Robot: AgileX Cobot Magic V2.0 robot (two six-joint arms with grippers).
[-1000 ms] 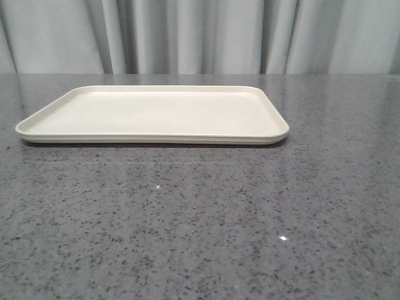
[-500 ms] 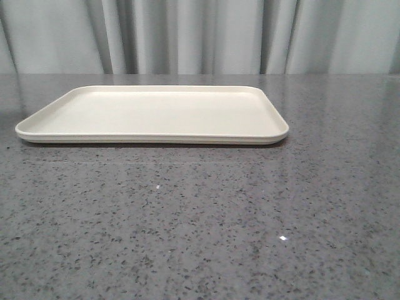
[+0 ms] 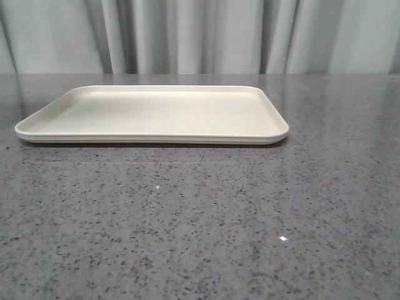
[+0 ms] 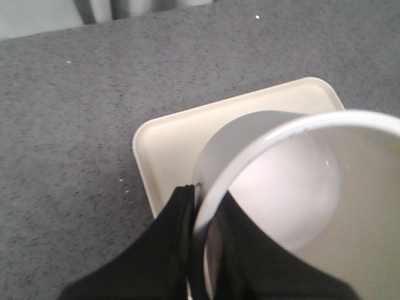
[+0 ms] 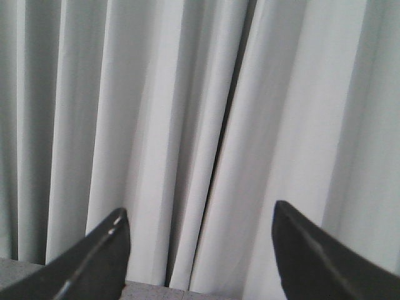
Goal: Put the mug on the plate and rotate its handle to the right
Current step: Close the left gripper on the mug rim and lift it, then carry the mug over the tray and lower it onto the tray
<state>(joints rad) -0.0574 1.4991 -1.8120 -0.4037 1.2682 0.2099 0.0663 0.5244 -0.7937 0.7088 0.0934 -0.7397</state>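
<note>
The plate (image 3: 156, 112), a cream rectangular tray, lies flat on the grey table in the front view with nothing on it. Neither the mug nor either arm shows there. In the left wrist view the white mug (image 4: 294, 181) fills the near side, seen from above its open mouth, held in the air over one corner of the plate (image 4: 169, 144). My left gripper (image 4: 203, 200) is shut on the mug's rim, one black finger outside the wall and one inside. The handle is hidden. My right gripper (image 5: 197, 215) is open and holds nothing, pointing at the curtain.
A pale pleated curtain (image 3: 200, 34) hangs behind the table's far edge. The speckled grey tabletop (image 3: 200, 225) spreads in front of the plate and to its right.
</note>
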